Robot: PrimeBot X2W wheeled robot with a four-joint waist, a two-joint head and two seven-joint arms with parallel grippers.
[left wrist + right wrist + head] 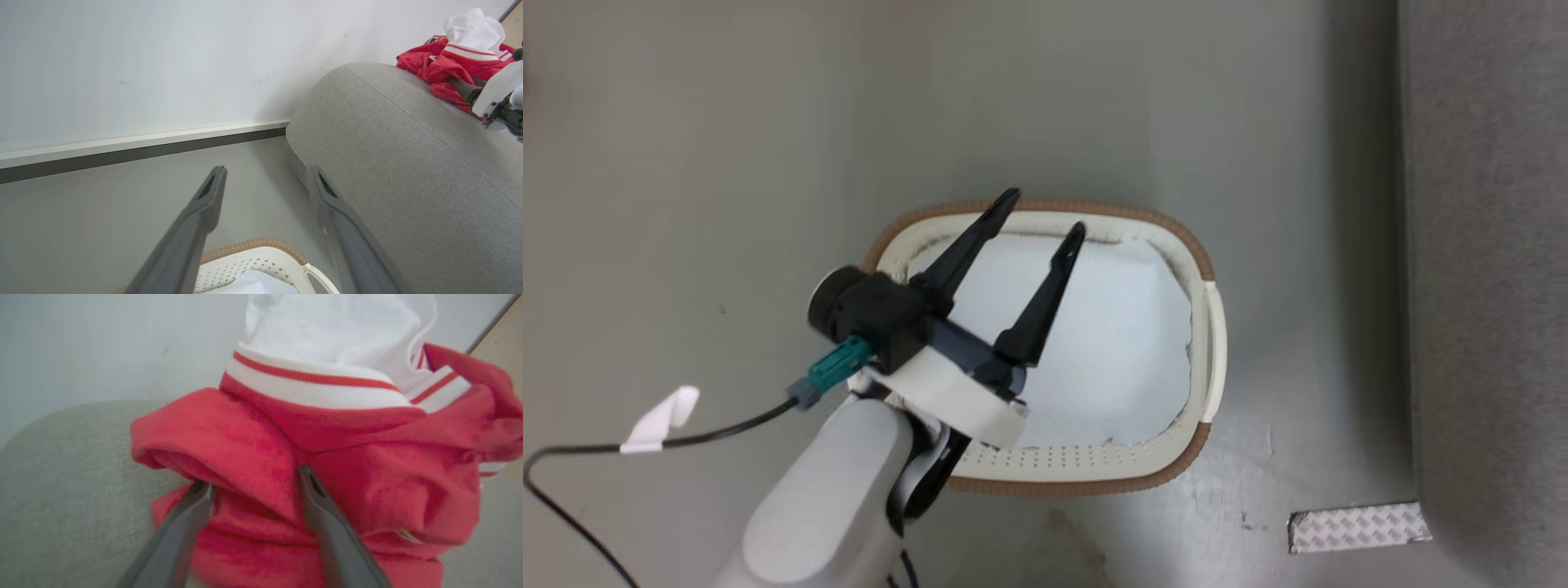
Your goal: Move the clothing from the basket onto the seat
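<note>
Lying in a crumpled heap on top of the seat [61,465], the clothing [245,433] shows red folds, white striped trim and a white part bunched at the top. The left wrist view places the heap [441,65] on the seat's [388,163] upper surface, back from its rounded shoulder.

The right gripper [254,477] is released: its two fingers stand spread apart, pushed into the pile with a thick red fold bulging between them, not pinched. That is the main hazard. If the arm pulls back at a slant, a fingertip could catch in a fold and drag the garment toward the rounded edge, where soft fabric would likely slide off to the floor [727,163]. A straight lift clear of the folds looks safest.

The basket [1215,343] sits on the floor just beside the seat [1486,245], a pale white sheet covering its bottom, so the job seems close to done. The left gripper [1044,212] hovers over the basket's far rim, fingers wide and holding nothing. A careless swing of that arm could knock the rim [261,245] and shove the light basket, and the black cable [711,431] trailing from its wrist might snag.
</note>
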